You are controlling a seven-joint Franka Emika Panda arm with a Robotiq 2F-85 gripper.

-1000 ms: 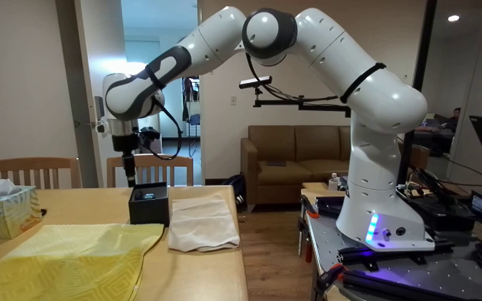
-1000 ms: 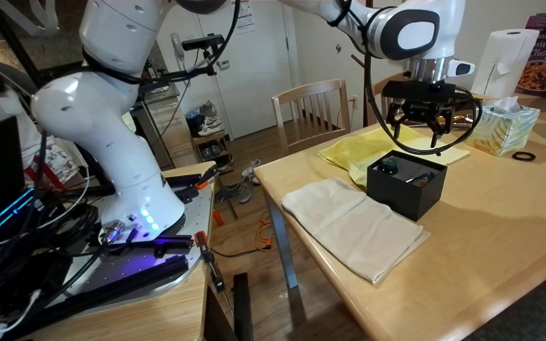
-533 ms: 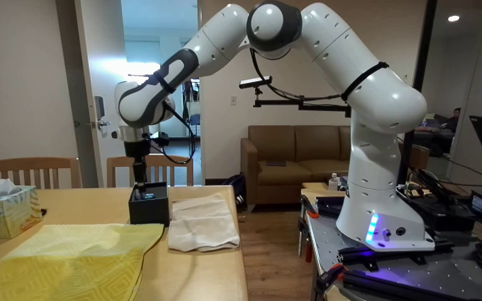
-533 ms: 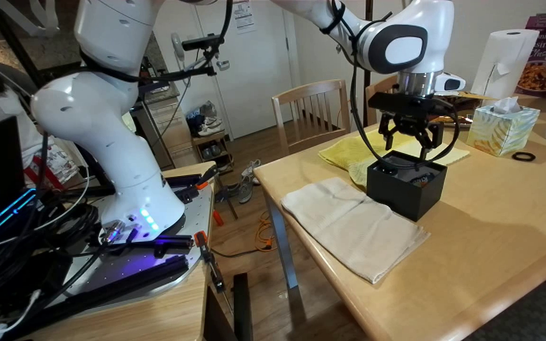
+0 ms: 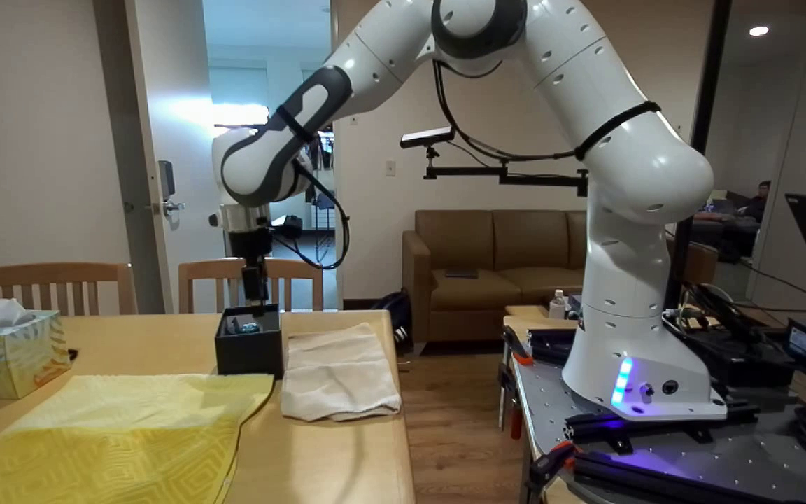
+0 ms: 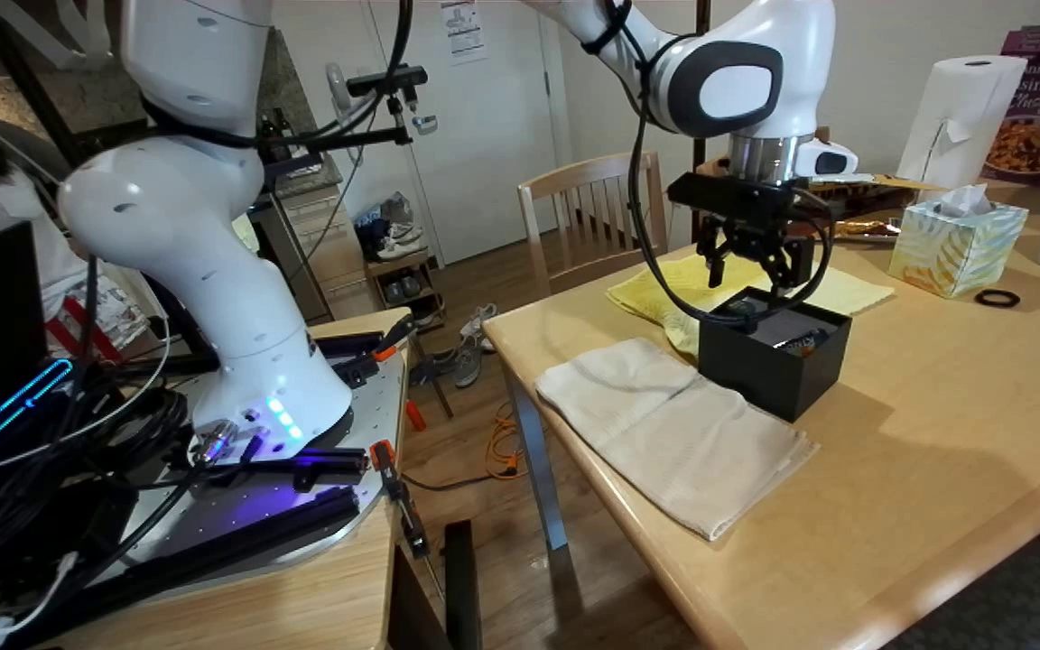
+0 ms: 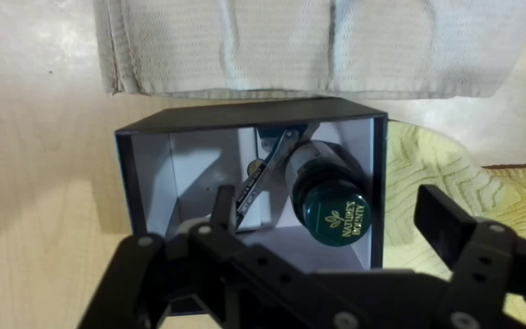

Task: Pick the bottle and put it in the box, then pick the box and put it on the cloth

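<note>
The bottle (image 7: 336,212) is inside the box (image 7: 254,114), close to one side wall (image 7: 378,192). The gripper (image 7: 328,203) has its fingers spread, holding nothing: one above the box's interior, the other outside that wall. Lowered and closed here, they would probably press bottle and wall together.

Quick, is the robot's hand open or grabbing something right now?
Gripper: open, holding nothing; the bottle is inside the box.

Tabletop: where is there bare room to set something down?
Bare tabletop lies between black box and tissue box; another patch borders yellow cloth, white cloth and table edge. Crowded: beside the black box, where both cloths come close.
</note>
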